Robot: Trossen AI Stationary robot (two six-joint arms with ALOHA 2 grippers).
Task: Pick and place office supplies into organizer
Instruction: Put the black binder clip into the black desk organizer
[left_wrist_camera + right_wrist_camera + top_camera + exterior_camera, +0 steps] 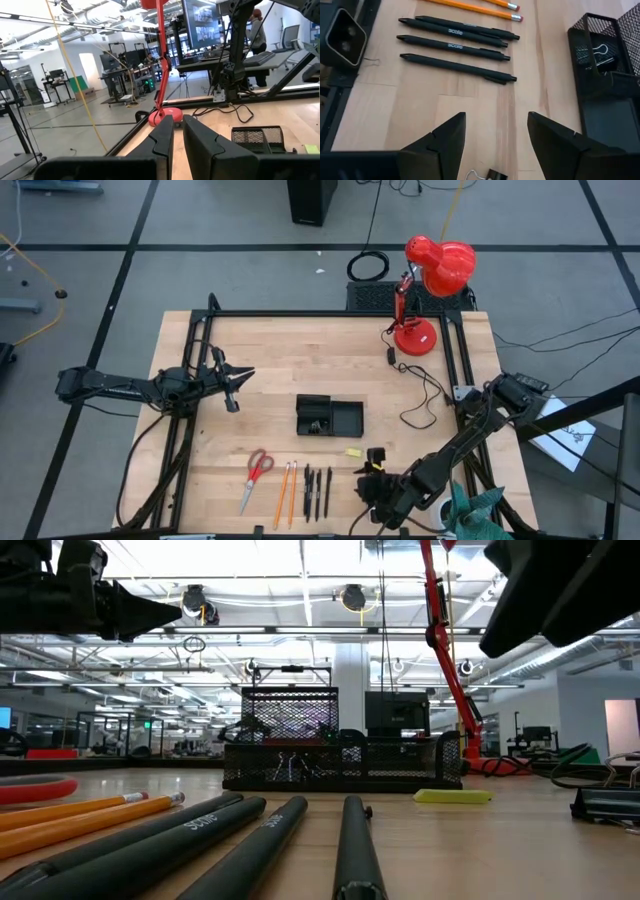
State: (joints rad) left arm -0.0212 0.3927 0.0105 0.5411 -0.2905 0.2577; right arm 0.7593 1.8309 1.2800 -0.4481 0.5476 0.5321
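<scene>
Barely begun: only clips sit in the organizer (329,416) at frame centre, while scissors (256,472), pencils (287,490) and pens (317,489) wait lower left on the worktop (290,355); the right hand (375,476) gapes empty and the left hand (236,385) is nearly closed on nothing.

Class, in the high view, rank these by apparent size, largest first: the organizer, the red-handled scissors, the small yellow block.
1. Organizer
2. Red-handled scissors, longer but much slimmer, so this ranking against the organizer is close
3. Yellow block, clearly smallest

Two of the black pens (452,42) carry small pale lettering, which reads "scale".
</scene>
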